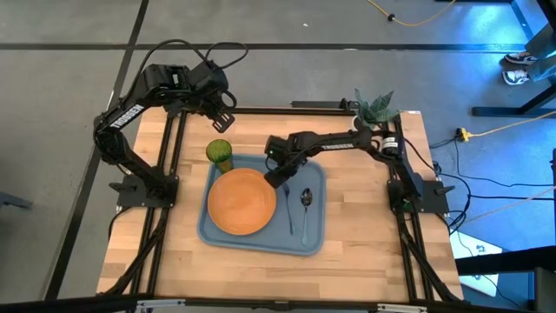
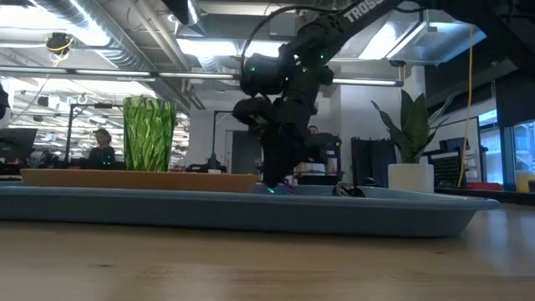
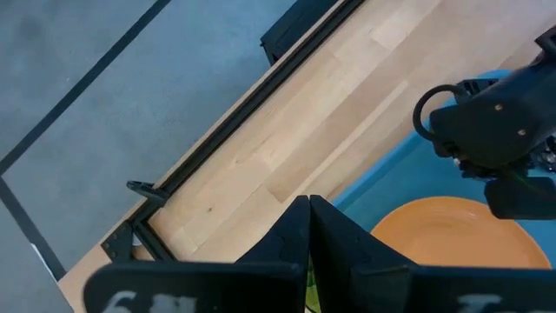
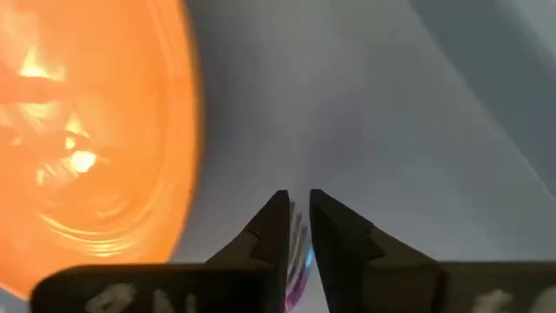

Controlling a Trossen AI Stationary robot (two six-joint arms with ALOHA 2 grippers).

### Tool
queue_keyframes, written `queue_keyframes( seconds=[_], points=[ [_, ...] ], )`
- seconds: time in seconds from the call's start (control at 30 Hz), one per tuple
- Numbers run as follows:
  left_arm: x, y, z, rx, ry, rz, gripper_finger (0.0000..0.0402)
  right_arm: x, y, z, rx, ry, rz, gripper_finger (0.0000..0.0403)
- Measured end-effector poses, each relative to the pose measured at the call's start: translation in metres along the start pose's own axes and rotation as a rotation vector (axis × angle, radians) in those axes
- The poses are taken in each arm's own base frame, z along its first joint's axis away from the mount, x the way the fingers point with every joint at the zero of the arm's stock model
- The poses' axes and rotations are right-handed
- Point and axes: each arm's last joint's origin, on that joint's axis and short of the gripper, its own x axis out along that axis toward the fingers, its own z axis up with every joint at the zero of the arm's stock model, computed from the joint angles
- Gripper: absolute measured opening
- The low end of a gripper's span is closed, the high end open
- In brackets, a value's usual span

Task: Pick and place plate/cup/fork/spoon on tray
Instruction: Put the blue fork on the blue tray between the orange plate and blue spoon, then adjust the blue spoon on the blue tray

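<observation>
Right gripper point(image 1: 280, 181) is down on the tray point(image 1: 252, 239), just beside the orange plate point(image 1: 241, 202), at the top end of the fork point(image 1: 288, 210). In the right wrist view its fingertips point(image 4: 276, 213) stand slightly apart with the fork's tined head in the narrow gap; whether they pinch it or have let it go cannot be told. Fork lies flat on the tray between plate and spoon point(image 1: 306, 209), which lies parallel to it, near the tray's right rim. Plate sits on the tray's left half. Green cup point(image 1: 219, 155) stands upright at the tray's far left corner. Left gripper point(image 1: 221, 109) waits clenched, empty, raised over the table's far left edge.
</observation>
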Motion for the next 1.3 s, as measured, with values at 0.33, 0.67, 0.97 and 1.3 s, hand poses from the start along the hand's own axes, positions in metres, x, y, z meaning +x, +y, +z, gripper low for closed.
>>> queue_keyframes(
  seconds=[0.33,0.67,0.97,1.3],
  points=[
    [0.0,0.0,0.0,0.0,0.0,0.0,0.0,-0.002,-0.001,0.001,0.001,-0.039,-0.046,0.0058],
    [0.0,0.0,0.0,0.0,0.0,0.001,0.0,-0.058,0.006,-0.002,-0.13,-0.034,-0.089,0.0053],
    [0.0,0.0,0.0,0.0,0.0,0.001,0.0,-0.093,0.01,-0.038,-0.231,0.114,-0.18,0.0006],
    [0.0,-0.001,0.0,0.026,0.009,-0.03,0.0,-0.083,0.036,-0.073,-0.34,0.28,-0.121,0.0002]
  ],
)
